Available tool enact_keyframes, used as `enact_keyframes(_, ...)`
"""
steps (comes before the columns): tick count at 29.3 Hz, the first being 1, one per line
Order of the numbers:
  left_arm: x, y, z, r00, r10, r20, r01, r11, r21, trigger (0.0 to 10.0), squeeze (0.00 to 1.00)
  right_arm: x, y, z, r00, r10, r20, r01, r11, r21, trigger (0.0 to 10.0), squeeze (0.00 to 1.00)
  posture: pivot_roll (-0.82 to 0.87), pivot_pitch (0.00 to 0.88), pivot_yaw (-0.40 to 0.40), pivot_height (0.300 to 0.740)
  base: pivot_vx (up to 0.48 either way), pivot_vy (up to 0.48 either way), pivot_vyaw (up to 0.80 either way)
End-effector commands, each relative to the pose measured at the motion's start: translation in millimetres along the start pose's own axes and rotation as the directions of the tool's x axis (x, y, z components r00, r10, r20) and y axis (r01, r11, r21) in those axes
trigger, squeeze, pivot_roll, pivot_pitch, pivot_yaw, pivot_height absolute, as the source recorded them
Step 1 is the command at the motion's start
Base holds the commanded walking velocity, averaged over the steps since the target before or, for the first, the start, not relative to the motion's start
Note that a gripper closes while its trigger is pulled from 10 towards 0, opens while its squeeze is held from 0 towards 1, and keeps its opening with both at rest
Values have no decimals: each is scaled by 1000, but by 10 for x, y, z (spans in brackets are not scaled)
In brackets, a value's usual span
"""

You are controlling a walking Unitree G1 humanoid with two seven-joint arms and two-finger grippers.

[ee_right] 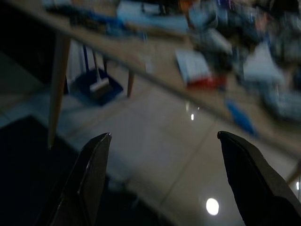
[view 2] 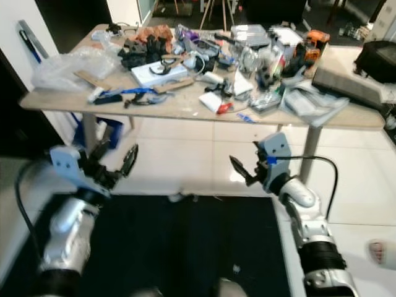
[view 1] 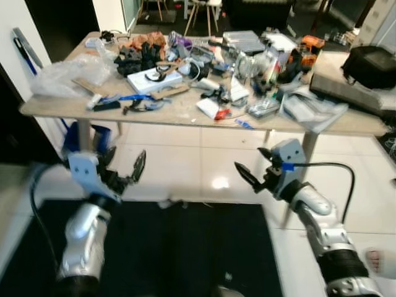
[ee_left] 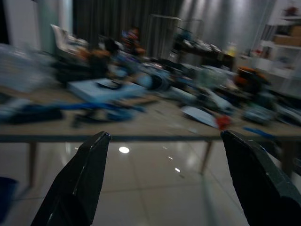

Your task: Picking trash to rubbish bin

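A wooden table [view 1: 185,114] stands ahead, piled with clutter: a crumpled clear plastic bag [view 1: 71,73] at its left end, a white and red wrapper [view 1: 213,109] near the front edge, and a flat white box [view 1: 154,79]. A small pale scrap [view 1: 166,203] lies on the tiles below. My left gripper [view 1: 124,166] is raised in front of the table's left leg, open and holding nothing. My right gripper [view 1: 250,162] hovers in front of the front edge, higher than the table top, right of middle, open and holding nothing. The wrist views look between the open left gripper [ee_left: 164,134] and right gripper [ee_right: 163,135] fingers towards the table.
A black mat [view 1: 185,247] covers the floor at my feet, with glossy white tiles beyond it. A blue dustpan and brush [ee_right: 96,87] sit under the table's left side. A black bag [view 1: 371,65] rests at the right end. Chairs [view 1: 204,9] stand behind.
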State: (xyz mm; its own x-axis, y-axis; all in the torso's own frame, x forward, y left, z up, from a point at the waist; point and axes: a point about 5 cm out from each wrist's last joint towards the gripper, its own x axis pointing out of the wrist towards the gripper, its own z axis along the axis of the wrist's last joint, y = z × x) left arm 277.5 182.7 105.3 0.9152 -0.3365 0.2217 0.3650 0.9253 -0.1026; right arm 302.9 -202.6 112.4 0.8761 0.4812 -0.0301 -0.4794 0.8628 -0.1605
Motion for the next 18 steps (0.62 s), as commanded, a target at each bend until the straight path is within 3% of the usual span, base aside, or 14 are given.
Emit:
enact_keyframes(1, -48, 43, -26, 1000, 16, -19, -16, 1000, 6, 10000, 0, 41, 72, 15, 1000, 27, 13, -27, 1000, 7, 10000, 0, -4, 0, -38, 740, 360, 0, 0)
enact_keyframes(12, -43, 38, -19, 1000, 10, -20, -10, 1000, 15, 10000, 0, 34, 95, 27, 999, 40, 11, -40, 999, 3, 10000, 0, -6, 0, -39, 740, 363, 0, 0)
enact_keyframes(18, -42, 39, -6, 1000, 0, -22, 0, 999, 32, 10000, 0, 19, 125, 25, 998, 63, 7, -63, 998, -12, 10000, 0, -5, 0, -39, 740, 368, 0, 704)
